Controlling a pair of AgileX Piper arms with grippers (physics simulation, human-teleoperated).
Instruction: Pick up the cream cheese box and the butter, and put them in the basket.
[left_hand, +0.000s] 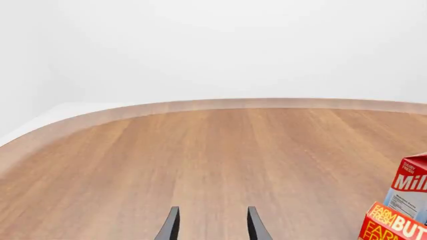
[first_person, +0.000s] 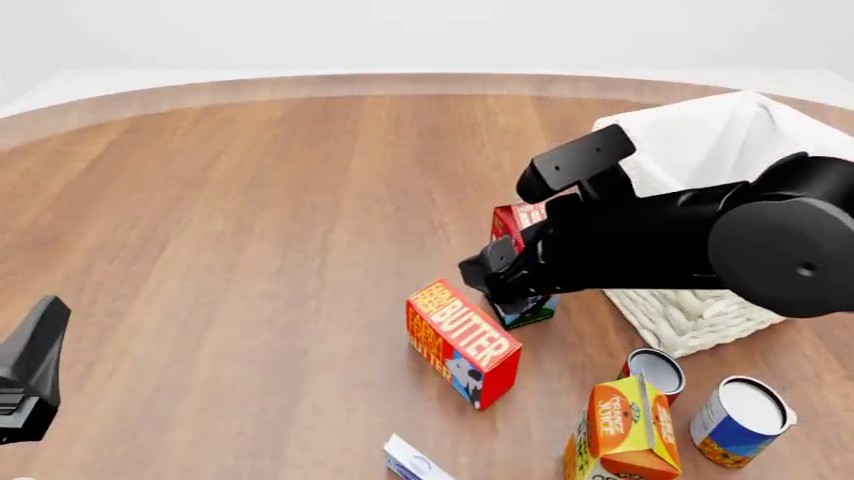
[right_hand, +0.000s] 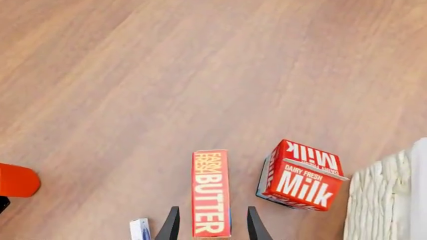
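The butter (first_person: 463, 341) stands on the tabletop (first_person: 254, 220) near the middle front, its lettered orange panel facing up and to the left, well short of the basket (first_person: 694, 310) at the right. From my right wrist camera I see the box lined up between the two fingers of the right pincer (right_hand: 210, 225) — released, jaws parted wider than the box, and I cannot tell if they touch it. The milk carton (right_hand: 300, 175) stands just beside the butter, between it and the basket's wicker wall. The cream cheese box (first_person: 411, 462) lies at the front edge of the front view, near the butter. An orange juice carton (first_person: 625, 425) and two cans (first_person: 741, 420) sit in front of the basket. My left pincer (left_hand: 210, 225) hangs released over bare wood — nothing between its fingers.
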